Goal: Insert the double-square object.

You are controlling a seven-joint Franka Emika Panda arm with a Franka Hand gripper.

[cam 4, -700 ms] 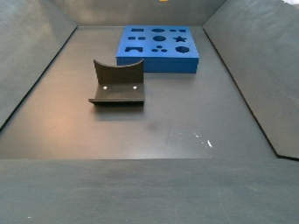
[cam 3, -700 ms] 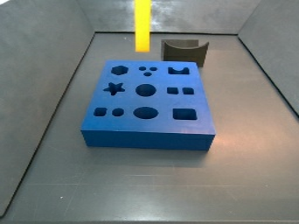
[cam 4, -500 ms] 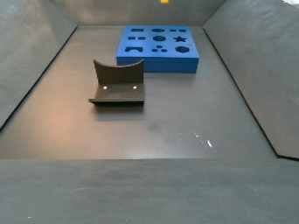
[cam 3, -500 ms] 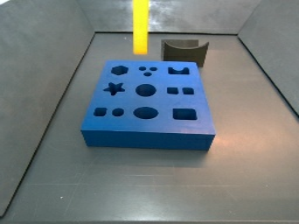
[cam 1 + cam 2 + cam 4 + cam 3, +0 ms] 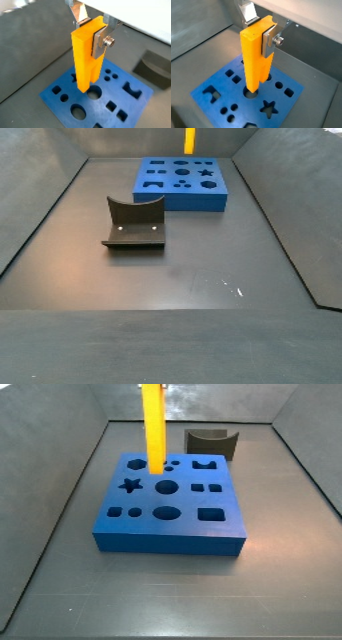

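Note:
My gripper (image 5: pixel 92 30) is shut on the top of the double-square object (image 5: pixel 87 60), a long yellow-orange bar that hangs upright. Silver fingers (image 5: pixel 100 40) clamp it from both sides, as both wrist views show: gripper (image 5: pixel 261 31), bar (image 5: pixel 256 60). The bar's lower end is over the blue block (image 5: pixel 141 106) with shaped holes, close to a round hole near the middle; I cannot tell whether it touches. In both side views the bar (image 5: pixel 155 429) (image 5: pixel 189 140) stands over the block (image 5: pixel 171 529) (image 5: pixel 201 196). The gripper itself is out of both side views.
The dark grey curved fixture (image 5: pixel 211 442) stands on the floor behind the block, apart from it. It also shows in a side view (image 5: pixel 134 223) and in a wrist view (image 5: pixel 153 70). Grey sloping walls (image 5: pixel 54 494) close in the floor on all sides.
The bar has come down from higher above the block. The block and the fixture have not moved.

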